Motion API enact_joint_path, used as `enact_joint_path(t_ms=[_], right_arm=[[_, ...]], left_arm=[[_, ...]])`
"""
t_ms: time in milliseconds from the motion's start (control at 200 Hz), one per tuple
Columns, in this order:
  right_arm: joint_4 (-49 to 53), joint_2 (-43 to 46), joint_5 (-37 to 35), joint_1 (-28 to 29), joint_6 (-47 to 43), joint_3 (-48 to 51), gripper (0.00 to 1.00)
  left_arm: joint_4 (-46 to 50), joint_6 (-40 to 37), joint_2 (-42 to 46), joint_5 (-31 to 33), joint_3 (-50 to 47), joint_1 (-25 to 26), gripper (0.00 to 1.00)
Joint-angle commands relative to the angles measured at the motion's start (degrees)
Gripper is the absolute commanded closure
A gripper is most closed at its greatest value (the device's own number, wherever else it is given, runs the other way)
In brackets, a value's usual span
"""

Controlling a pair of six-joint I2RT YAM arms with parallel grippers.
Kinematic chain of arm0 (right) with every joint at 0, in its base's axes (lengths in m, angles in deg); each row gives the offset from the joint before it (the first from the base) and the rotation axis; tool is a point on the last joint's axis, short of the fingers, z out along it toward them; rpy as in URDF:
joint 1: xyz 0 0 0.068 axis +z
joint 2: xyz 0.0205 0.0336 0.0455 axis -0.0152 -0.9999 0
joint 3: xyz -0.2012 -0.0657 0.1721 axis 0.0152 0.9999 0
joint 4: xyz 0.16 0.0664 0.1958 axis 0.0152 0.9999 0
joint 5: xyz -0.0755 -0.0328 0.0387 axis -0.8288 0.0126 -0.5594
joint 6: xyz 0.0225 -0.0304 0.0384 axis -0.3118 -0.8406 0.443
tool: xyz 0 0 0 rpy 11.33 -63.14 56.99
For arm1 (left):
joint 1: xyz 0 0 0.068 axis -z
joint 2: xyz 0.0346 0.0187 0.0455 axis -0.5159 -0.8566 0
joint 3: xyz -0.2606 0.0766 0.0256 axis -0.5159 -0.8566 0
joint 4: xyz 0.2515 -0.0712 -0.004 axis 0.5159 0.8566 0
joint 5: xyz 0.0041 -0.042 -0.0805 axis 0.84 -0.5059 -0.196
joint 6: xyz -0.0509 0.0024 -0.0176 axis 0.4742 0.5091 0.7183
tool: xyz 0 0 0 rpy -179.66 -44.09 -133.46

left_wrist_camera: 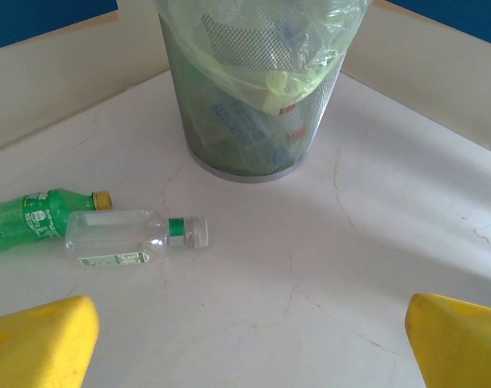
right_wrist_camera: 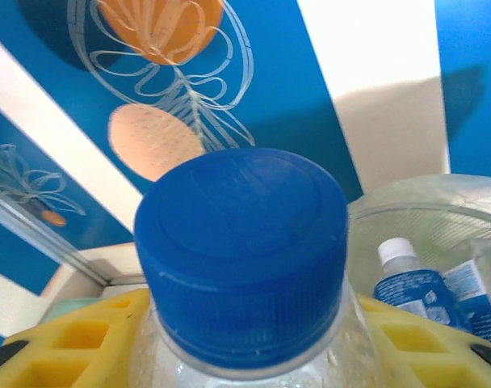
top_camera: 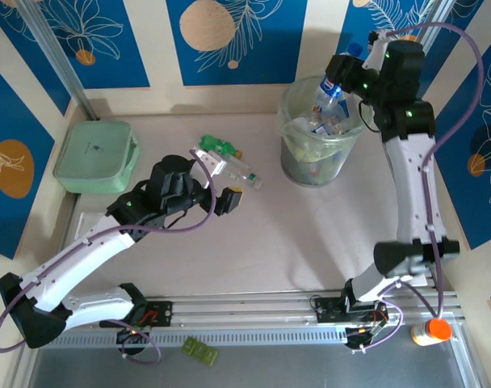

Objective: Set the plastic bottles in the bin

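While right end effector (top_camera: 348, 74) grips blue-cap bottle (right_wrist_camera: 241, 250), label (top_camera: 332, 88) txt illegible

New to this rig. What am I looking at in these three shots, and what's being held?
Two robot arms are bolted at the near edge of a table. One picture looks down from above and behind them; the other two come from cameras on each wrist. The right gripper holds a blue-capped bottle above the bin, which already contains bottles. The left gripper is open, facing a green bottle and a clear bottle lying on the table. A pale-green box sits far left.
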Motion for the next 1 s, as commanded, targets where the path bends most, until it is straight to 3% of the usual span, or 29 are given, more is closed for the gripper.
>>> enact_joint_path(t_ms=[0, 200, 400, 570, 760, 995], right_arm=[[7.3, -7.5, 0.5, -0.1, 2.8, -8.2, 0.71], [11.9, -18.7, 1.7, 1.8, 8.4, -17.5, 0.72], [13.0, -22.4, 3.2, 3.6, 10.6, -15.9, 0.7], [11.6, -21.6, 2.9, 3.7, 11.2, -11.1, 0.53], [14.2, -20.5, 0.2, 2.7, 9.0, -14.1, 0.32], [16.4, -16.4, -4.5, 2.1, 5.7, -17.0, 0.22]], left_arm=[[-2.1, 0.6, 0.5, 0.2, -0.5, 0.3, 0.03], [-2.7, 0.8, 0.6, 0.1, -1.1, 0.2, 0.03], [-2.6, 0.5, 1.3, 2.0, -1.3, 0.1, 0.02], [-2.6, 0.4, 1.5, 1.9, -1.4, 0.0, 0.02], [-2.6, 0.2, 1.6, 3.3, -1.5, 0.1, 0.01], [-2.3, 1.4, 1.0, 5.9, -1.3, -0.6, 0.01]])
